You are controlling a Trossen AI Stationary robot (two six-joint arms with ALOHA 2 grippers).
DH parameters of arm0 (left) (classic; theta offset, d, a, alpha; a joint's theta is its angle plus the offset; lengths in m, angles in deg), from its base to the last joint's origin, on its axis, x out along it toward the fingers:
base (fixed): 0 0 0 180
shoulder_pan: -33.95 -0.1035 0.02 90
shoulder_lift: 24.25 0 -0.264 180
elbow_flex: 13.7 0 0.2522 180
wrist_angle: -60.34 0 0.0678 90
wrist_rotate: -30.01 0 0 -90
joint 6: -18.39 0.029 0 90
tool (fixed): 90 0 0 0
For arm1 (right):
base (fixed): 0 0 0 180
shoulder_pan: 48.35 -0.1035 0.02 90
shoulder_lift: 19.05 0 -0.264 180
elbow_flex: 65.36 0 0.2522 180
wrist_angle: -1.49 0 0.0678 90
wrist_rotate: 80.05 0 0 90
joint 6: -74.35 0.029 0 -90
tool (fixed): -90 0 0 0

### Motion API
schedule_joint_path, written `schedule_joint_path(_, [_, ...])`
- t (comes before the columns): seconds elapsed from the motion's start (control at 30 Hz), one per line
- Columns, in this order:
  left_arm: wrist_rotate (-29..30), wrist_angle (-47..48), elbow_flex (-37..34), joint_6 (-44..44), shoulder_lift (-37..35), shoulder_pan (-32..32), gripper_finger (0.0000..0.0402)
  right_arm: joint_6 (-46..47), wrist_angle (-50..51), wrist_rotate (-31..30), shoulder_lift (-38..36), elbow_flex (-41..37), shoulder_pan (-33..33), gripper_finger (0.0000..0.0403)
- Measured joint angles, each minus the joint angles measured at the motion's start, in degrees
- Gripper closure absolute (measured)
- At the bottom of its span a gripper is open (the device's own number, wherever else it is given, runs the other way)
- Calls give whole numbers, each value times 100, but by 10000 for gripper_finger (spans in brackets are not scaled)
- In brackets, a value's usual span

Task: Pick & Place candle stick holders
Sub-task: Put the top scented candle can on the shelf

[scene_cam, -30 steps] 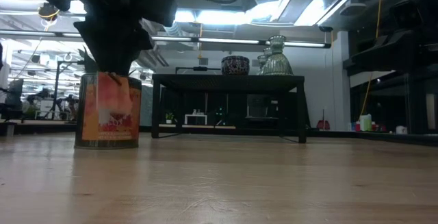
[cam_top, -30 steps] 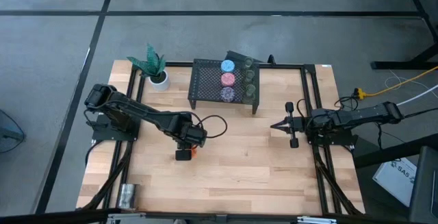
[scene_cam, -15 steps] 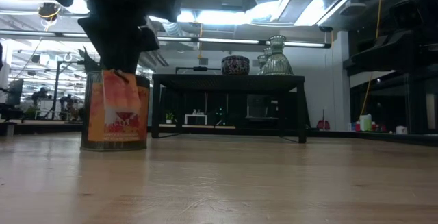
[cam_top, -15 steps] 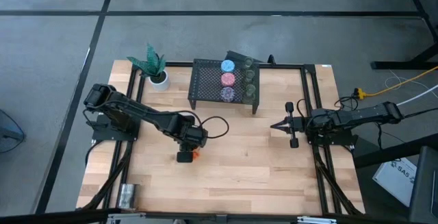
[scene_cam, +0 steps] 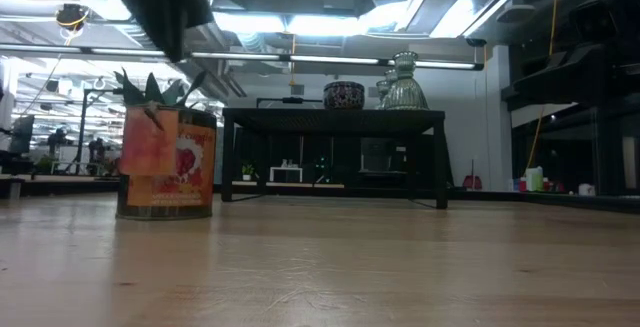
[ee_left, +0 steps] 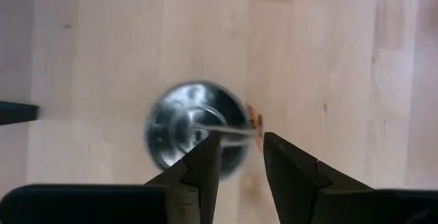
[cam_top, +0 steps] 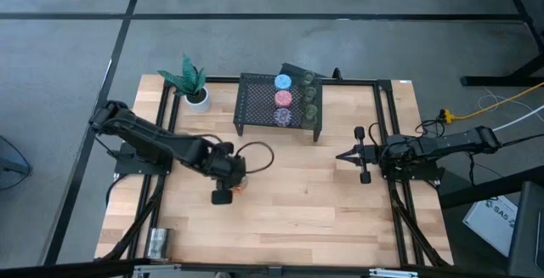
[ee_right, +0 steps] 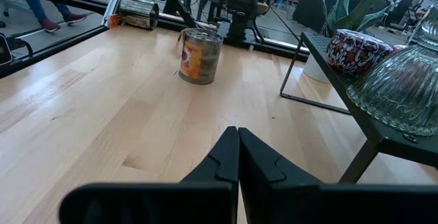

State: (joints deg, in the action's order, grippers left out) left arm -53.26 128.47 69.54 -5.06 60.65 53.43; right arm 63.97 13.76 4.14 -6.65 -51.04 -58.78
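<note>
Your left claw (ee_left: 238, 157) has let go of the silver cup (scene_cam: 166, 162) and lifted; its fingers are a little apart, holding nothing. The cup stands alone on the table (cam_top: 340, 201) near the middle, so it looks placed. Your right claw (ee_right: 237, 152) waits at the right, pressed together.

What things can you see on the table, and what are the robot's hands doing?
Silvery holders with orange marks: two; one standing mid-table below the left gripper, one at the left corner farthest from the rack.
Green glassy holders: three, on the rack's right side.
Blue holder, pink holder, purple holder: one each, in a row on the rack.
Black mesh rack: one, at the table's back.
Plant in white pot: one, left of the rack.
Wooden table: one.
Left gripper: open, above a silvery holder.
Right gripper: shut, at the table's right side.
</note>
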Motion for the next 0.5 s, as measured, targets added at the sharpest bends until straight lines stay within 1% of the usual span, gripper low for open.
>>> schedule_joint_path(0.13, [110, 17, -267, -36, 45, 452, 295, 0, 0, -2, 0, 0, 0, 400])
schedule_joint_path(0.27, [579, -31, -607, -188, 61, 799, 295, 0, 0, 0, 1, 1, 1, 400])
schedule_joint_path(0.4, [1128, -122, -848, -183, 61, 964, 293, 0, 0, -2, 2, 0, 0, 400])
schedule_joint_path(0.5, [1204, -398, -950, 54, 59, 985, 293, 0, 0, -2, 0, 0, 2, 400])
